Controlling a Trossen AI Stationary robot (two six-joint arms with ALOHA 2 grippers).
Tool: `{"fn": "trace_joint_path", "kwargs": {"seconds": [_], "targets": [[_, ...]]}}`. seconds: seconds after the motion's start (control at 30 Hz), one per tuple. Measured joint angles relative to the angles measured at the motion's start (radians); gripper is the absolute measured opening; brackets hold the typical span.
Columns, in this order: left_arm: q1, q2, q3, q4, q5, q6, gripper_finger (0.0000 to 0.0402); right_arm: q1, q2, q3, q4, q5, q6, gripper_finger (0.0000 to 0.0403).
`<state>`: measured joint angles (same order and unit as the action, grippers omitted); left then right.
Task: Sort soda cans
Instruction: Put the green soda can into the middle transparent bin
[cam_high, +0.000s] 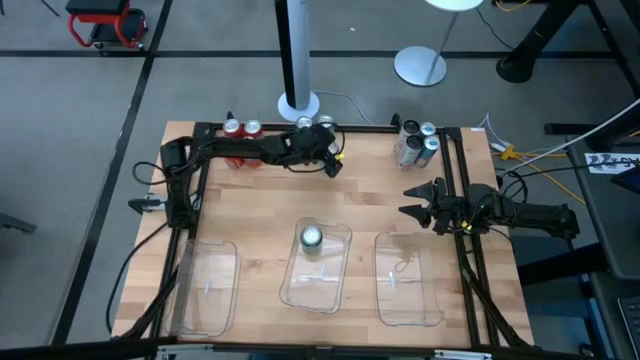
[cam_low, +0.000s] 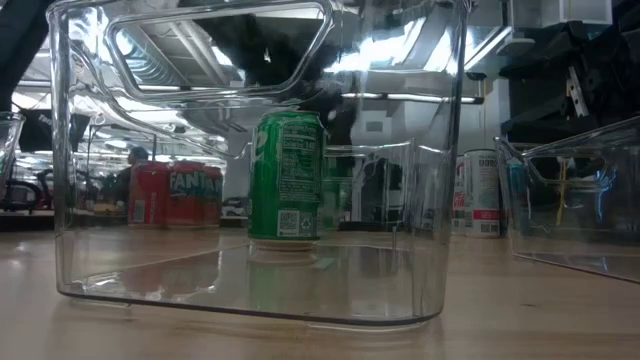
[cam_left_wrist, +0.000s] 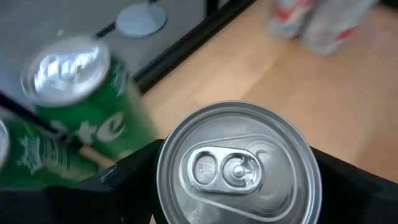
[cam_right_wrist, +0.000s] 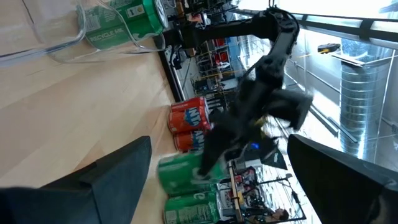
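Three clear trays (cam_high: 208, 290) — wooden table (cam_high: 370, 190)

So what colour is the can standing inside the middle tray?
Green, with a silver top. The can shows best in the low view.

Green can (cam_low: 286, 176) in clear tray (cam_low: 430, 200); red cans (cam_low: 172, 195) behind.

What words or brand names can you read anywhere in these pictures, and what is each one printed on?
"FANTA": on a red can behind the clear tray, low view.
Small print and barcode on the green can in that tray: too small to read.
Print on the white can: too small to read.
Lettering on the green can in the left wrist view: partial and blurred, unreadable.
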<state>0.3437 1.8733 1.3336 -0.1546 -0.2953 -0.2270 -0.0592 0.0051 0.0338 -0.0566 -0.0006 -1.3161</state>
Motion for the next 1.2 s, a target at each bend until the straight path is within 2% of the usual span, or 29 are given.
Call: {"fn": "trace_joint_path", "kwargs": {"seconds": [0.6, 0.9, 1.2], "targets": [[-0.296, -0.256, 0.003, -0.093, -0.007, 0.062, 0.0302, 0.0, 0.0, 0.0, 0.002, 0.0, 0.01, 0.0376], [-0.447, -0.272, 0.003, -0.108, 0.0, 0.056, 0.0303, 0.0, 0.0, 0.0, 0.003, 0.0, 0.01, 0.0376], [-0.532, -0.272, 0.003, -0.122, 0.001, 0.043, 0.0304, 0.0, 0.0, 0.0, 0.003, 0.0, 0.027, 0.0376]]}}
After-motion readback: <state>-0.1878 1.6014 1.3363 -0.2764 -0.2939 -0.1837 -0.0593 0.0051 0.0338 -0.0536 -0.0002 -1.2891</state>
